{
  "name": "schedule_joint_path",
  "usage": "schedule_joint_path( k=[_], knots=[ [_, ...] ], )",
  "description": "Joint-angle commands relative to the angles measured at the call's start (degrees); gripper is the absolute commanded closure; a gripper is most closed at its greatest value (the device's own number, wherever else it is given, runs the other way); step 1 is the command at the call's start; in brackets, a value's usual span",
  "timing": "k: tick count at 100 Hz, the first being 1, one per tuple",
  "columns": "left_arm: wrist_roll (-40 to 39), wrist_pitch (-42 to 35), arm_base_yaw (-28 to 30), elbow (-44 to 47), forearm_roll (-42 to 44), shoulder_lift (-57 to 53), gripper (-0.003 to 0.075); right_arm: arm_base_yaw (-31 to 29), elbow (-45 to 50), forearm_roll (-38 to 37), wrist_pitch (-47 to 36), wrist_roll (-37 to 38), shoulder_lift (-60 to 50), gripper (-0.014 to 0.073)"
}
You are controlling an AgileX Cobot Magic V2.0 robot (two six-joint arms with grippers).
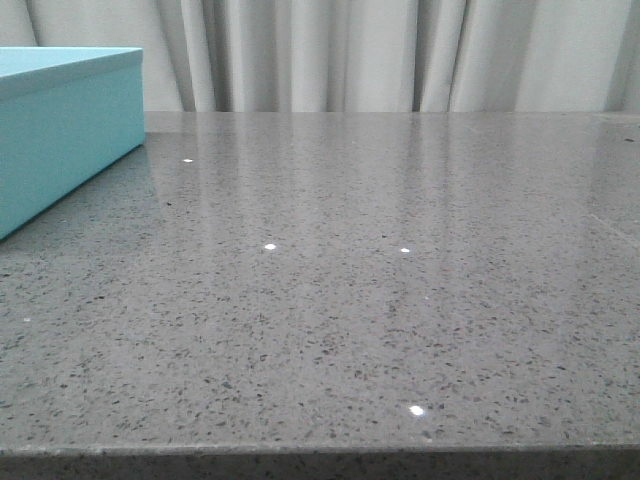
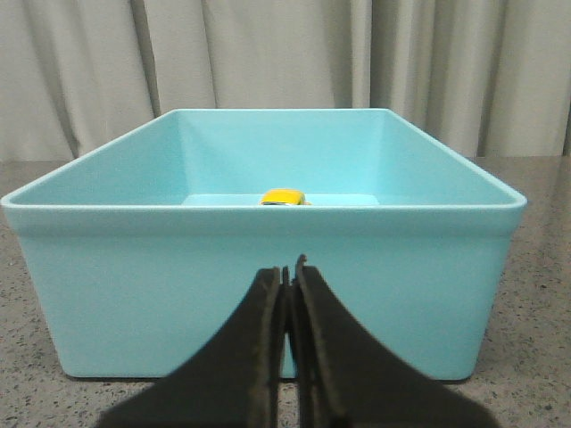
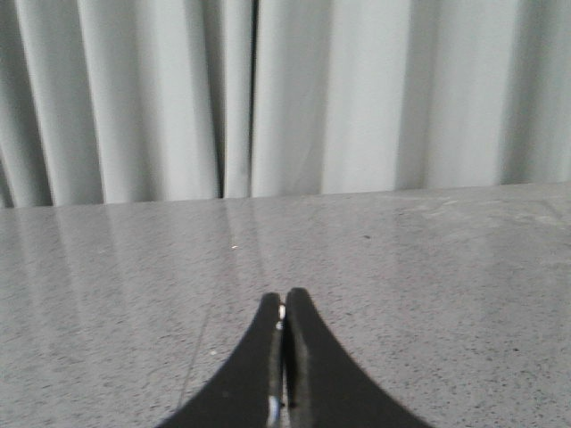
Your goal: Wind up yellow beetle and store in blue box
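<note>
Yellow beetle [image 2: 284, 197] is sitting inside the blue box [image 2: 268, 294], down on the floor of it toward the far wall. Only its rounded yellow roof peeks over the near rim in the left wrist view, so I honestly can't tell which way it's facing. The box stands at the far left corner of the grey speckled table [image 1: 380, 300] (the front view only catches one corner of it at the left edge). Left gripper [image 2: 289, 272] is clenched with nothing between its black fingers [image 2: 259, 357], pointing straight at the box's near wall and apart from it. Right gripper [image 3: 283, 312] is also clamped together on nothing, low over bare tabletop, looking toward the pale curtains [image 3: 294, 98] behind the far edge.
</note>
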Motion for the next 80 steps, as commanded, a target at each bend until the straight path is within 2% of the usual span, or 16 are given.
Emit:
schedule_joint_path(
  k=[1, 9, 48, 80],
  knots=[
    [-0.47, -4.6, -0.1, 2.49, -0.02, -1.82, 0.0741, -1.49, 1.45, 0.27, -10.12, -0.74, 0.85, 0.066],
    [-0.47, -4.6, -0.1, 2.49, -0.02, -1.82, 0.0741, -1.75, 3.75, 0.27, -11.67, -0.74, 0.85, 0.066],
    [-0.47, -4.6, -0.1, 2.39, -0.02, -1.82, 0.0741, -1.69, 3.67, -0.42, 1.72, -0.74, -2.28, 0.066],
    [-0.47, -4.6, -0.1, 2.39, -0.02, -1.82, 0.0741, -1.69, 3.67, -0.42, 3.09, -0.74, -2.28, 0.066]
  ],
)
